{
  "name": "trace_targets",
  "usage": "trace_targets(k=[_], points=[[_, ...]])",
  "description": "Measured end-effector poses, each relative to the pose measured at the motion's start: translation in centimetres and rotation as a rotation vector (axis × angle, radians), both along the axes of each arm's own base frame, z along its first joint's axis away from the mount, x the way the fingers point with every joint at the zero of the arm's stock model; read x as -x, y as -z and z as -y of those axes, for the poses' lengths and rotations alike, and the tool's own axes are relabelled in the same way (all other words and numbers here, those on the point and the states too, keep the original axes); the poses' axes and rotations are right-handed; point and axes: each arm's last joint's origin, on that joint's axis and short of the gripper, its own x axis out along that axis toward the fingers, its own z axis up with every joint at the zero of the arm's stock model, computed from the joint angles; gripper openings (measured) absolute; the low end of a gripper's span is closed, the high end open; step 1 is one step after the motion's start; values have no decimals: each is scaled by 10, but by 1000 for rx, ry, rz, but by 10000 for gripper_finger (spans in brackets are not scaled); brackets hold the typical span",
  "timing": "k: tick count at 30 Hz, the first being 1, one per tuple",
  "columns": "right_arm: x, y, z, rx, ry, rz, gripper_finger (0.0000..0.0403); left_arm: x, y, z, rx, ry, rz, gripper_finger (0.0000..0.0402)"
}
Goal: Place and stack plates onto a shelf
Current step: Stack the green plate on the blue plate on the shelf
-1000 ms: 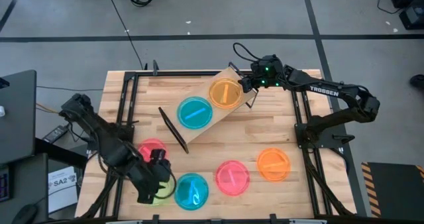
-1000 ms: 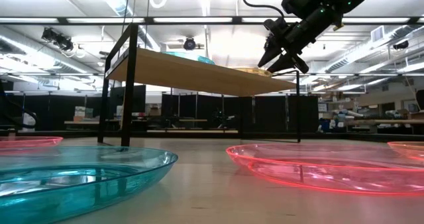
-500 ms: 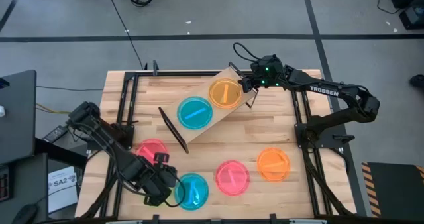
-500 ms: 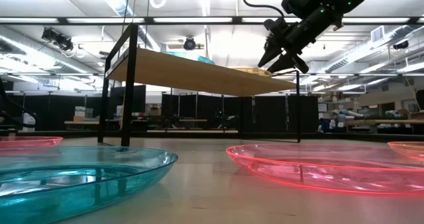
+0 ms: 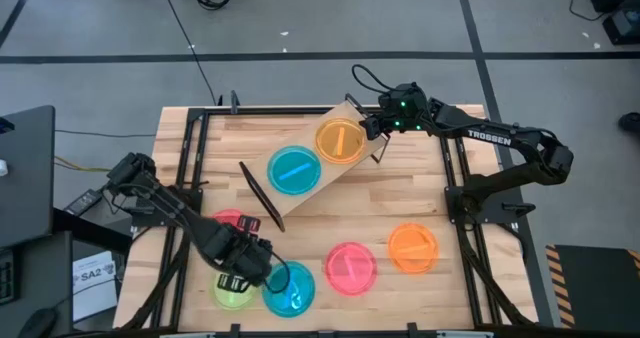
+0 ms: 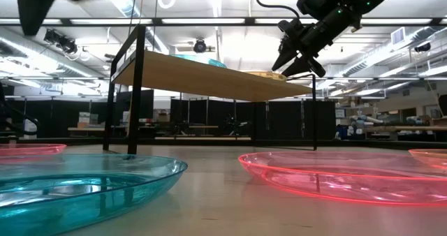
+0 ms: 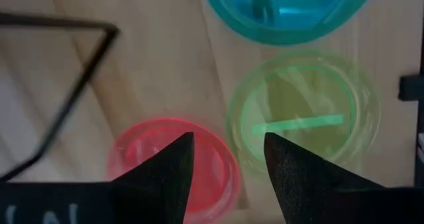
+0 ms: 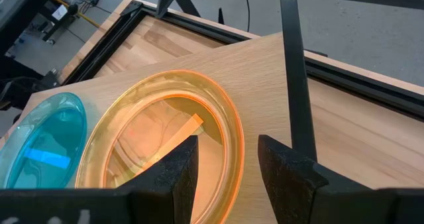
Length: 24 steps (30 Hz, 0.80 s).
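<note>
The left gripper (image 5: 243, 265), fingers (image 7: 162, 168) parted and empty, hovered between the pink plate (image 7: 173, 166) at its nine o'clock and the green plate (image 7: 303, 114) at three.

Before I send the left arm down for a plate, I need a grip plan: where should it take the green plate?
Probably by the raised rim: the green plate lies flat on the table, so only its edge offers a pinch. The left gripper hangs open above; descend on the free outer edge.
</note>
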Motion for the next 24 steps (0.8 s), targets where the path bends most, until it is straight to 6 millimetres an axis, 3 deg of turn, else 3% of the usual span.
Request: trace_targets(k=[7, 12, 24], points=[[0, 0, 0, 0, 0, 0, 163, 8, 43, -18, 33, 31, -146, 190], [0, 0, 0, 0, 0, 0, 163, 12, 69, -24, 60, 51, -161, 190], [0, 0, 0, 0, 0, 0, 163, 12, 99, -26, 115, 55, -67, 190]])
